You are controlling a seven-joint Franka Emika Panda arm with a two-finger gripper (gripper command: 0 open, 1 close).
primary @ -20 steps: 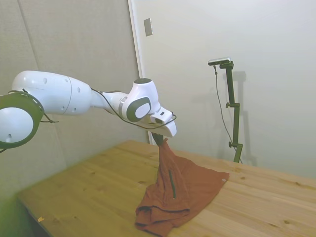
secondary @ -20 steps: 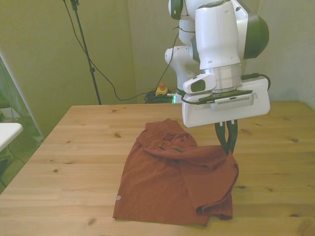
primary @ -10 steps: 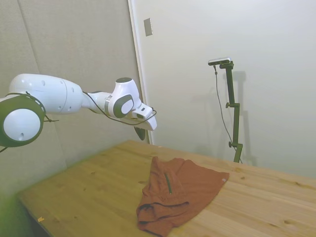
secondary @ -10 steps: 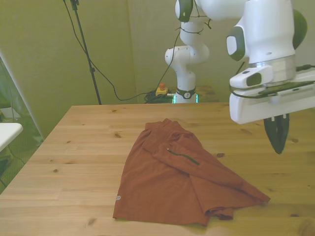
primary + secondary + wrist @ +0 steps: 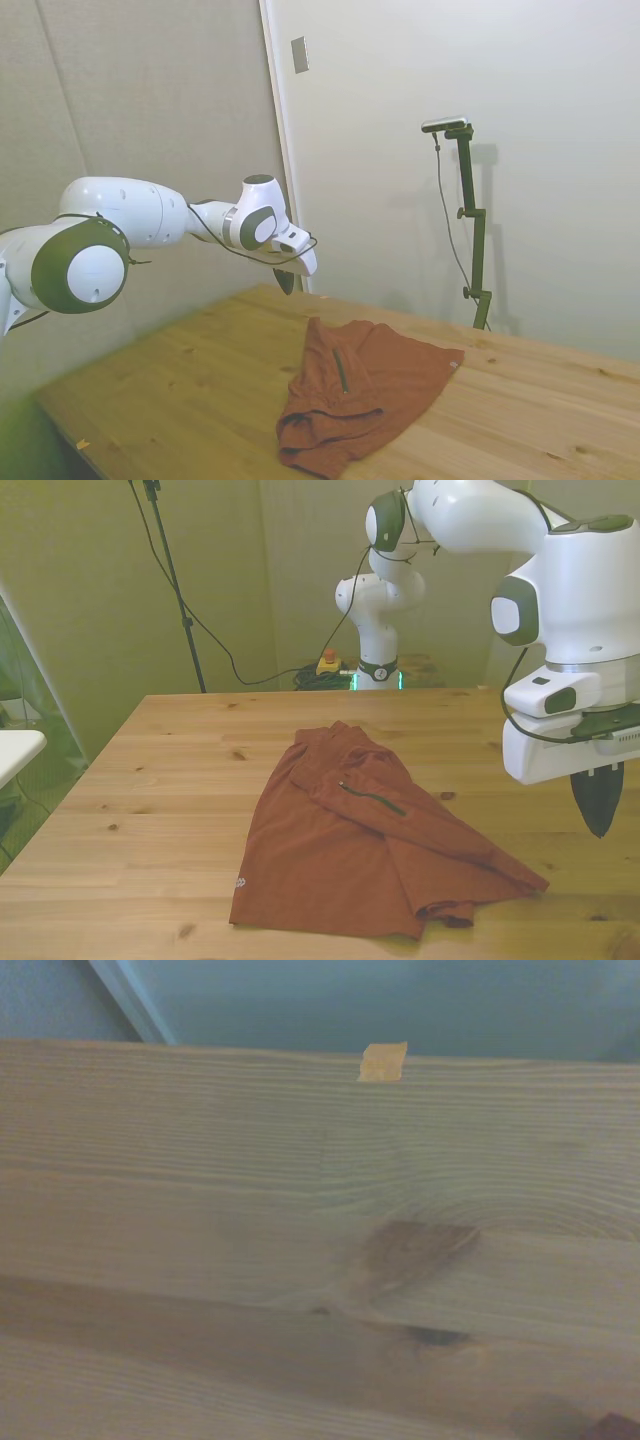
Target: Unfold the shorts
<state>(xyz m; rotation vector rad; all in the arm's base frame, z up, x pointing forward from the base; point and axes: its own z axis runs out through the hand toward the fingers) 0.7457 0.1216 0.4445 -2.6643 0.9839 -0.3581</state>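
shorts point(image 5: 360, 850) well apart from end effector point(image 5: 600, 805)

Lab: robot arm point(image 5: 470, 510), cabled stand point(image 5: 170, 570)

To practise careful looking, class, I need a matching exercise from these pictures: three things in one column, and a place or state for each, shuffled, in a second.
Things:
1. shorts
2. gripper
3. dark zipper line

Places or states:
A. in the air at the front view's right, holding nothing
B. lying on the wooden table, partly spread
C. running across the rust-orange fabric

Pairs: 1-B, 2-A, 3-C
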